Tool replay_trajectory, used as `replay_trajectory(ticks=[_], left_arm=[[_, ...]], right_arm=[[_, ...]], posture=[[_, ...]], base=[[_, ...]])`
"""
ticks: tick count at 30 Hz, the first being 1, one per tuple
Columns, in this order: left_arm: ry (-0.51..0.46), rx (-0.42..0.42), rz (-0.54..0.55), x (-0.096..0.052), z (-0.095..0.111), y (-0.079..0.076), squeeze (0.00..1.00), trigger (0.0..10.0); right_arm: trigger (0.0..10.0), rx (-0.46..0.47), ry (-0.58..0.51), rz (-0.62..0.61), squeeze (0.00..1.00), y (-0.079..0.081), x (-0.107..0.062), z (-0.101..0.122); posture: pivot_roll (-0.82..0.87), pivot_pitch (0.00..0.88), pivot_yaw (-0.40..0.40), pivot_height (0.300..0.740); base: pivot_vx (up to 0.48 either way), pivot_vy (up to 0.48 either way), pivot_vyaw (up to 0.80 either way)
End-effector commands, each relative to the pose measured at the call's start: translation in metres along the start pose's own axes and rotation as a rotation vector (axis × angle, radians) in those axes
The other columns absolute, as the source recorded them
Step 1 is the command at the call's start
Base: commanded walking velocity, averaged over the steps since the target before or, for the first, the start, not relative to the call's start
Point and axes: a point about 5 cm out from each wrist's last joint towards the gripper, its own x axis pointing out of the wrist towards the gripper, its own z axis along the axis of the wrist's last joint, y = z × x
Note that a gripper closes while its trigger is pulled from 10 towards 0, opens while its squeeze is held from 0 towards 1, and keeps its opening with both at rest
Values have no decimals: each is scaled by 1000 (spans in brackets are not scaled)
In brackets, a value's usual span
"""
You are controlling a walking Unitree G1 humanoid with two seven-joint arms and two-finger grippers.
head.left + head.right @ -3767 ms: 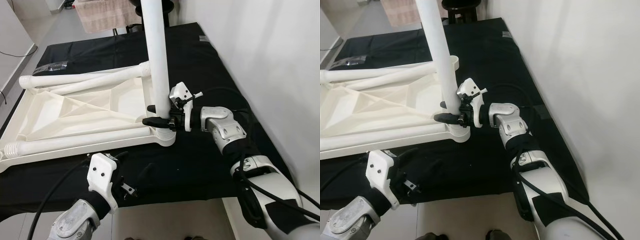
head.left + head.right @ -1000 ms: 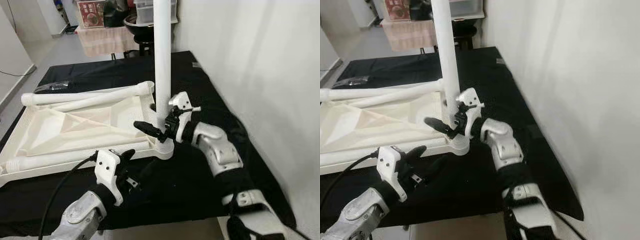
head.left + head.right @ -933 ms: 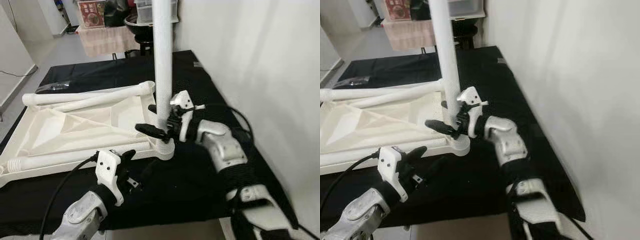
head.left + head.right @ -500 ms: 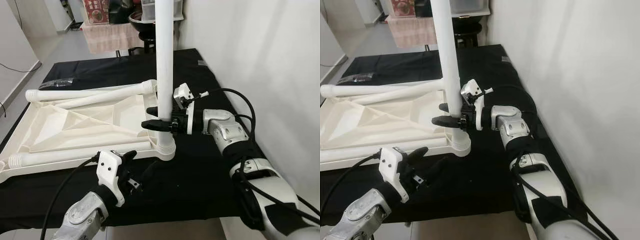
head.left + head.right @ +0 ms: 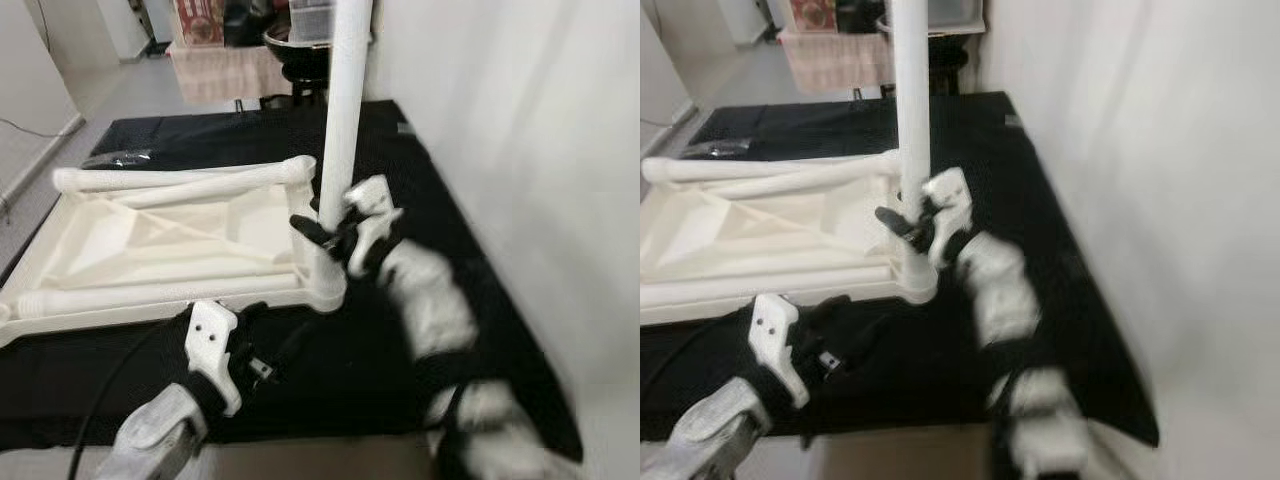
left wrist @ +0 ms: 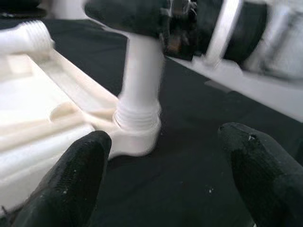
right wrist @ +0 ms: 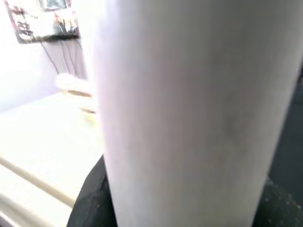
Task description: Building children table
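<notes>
A white plastic table top (image 5: 150, 230) lies upside down on a black cloth. One white leg (image 5: 340, 120) stands upright in the socket at its near right corner (image 6: 135, 125). My right gripper (image 5: 325, 232) is at the lower part of that leg, one black finger on each side, shut on it; the arm is blurred. The right wrist view has the leg (image 7: 189, 109) pressed close between the fingers. My left gripper (image 6: 165, 179) hovers low over the cloth in front of the socket, open and holding nothing.
Three more white legs lie across the table top, two along the far side (image 5: 180, 180), one along the near side (image 5: 150, 295). A plastic bag (image 5: 115, 158) sits at the far left. A white wall (image 5: 520, 150) runs along the right. The cloth's front edge (image 5: 330, 445) is close.
My right arm is now blurred in motion, with its gripper still on the upright leg. The head view has shifted slightly. The left gripper has hardly moved.
</notes>
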Motion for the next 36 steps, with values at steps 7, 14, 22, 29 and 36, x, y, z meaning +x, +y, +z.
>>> replay_trajectory(ticks=[7, 14, 22, 29, 36], left_arm=[[16, -3, -5, 0, -1, 6, 0, 10000], [1, 3, 21, 2, 0, 8, 0, 10000], [-1, -2, 19, 4, 0, 7, 0, 10000], [0, -2, 20, 3, 0, 6, 0, 10000], [1, -2, 22, 2, 1, 5, 0, 10000]], right_arm=[[2353, 1, 159, 1, 0, 5, 3, -32], [10000, 47, 79, 297, 1000, 12, 14, -18], [10000, -48, 16, 714, 0, -10, 23, 26], [1451, 2, 58, 778, 0, -27, 32, 37], [0, 26, 95, 789, 0, -38, 32, 37]], posture=[[-58, 97, 22, 740], [-49, 95, 15, 740], [-28, 88, 9, 740], [-5, 90, 2, 740], [-4, 99, 3, 740]], base=[[0, 0, 0], [0, 0, 0], [0, 0, 0], [0, 0, 0], [0, 0, 0]])
